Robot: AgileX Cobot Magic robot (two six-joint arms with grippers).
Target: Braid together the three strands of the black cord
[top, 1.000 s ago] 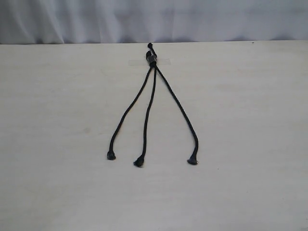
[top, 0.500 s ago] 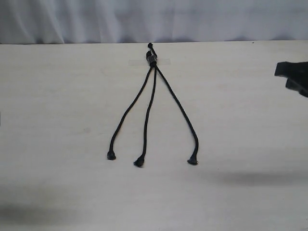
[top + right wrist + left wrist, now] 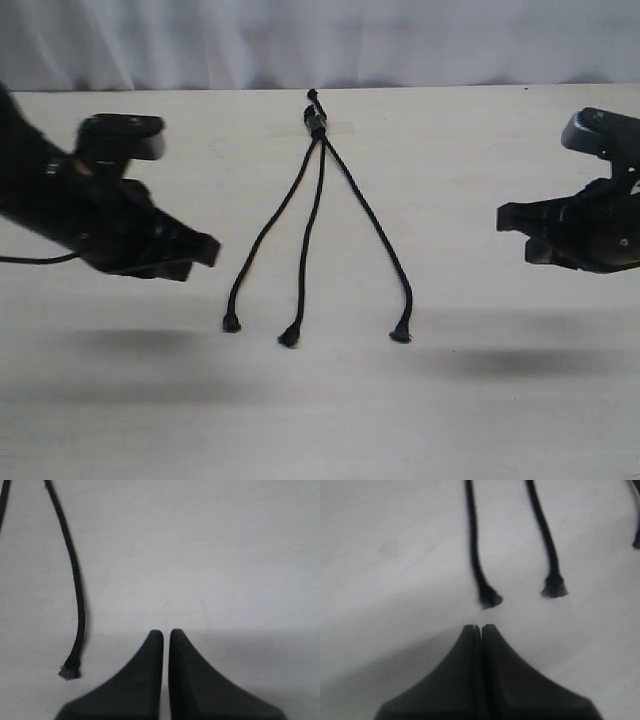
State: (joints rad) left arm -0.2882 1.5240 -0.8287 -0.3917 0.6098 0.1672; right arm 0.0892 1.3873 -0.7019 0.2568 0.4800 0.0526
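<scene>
Arms have just come in beside the three strands [image 3: 310, 230]; left hand [image 3: 205, 250] and right hand [image 3: 512, 230] both clenched, empty; braiding not begun.

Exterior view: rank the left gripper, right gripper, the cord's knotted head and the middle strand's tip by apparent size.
1. left gripper and right gripper: by far the largest, too alike to rank; the frame edges crop both.
2. knotted head.
3. middle strand's tip, the smallest.
</scene>
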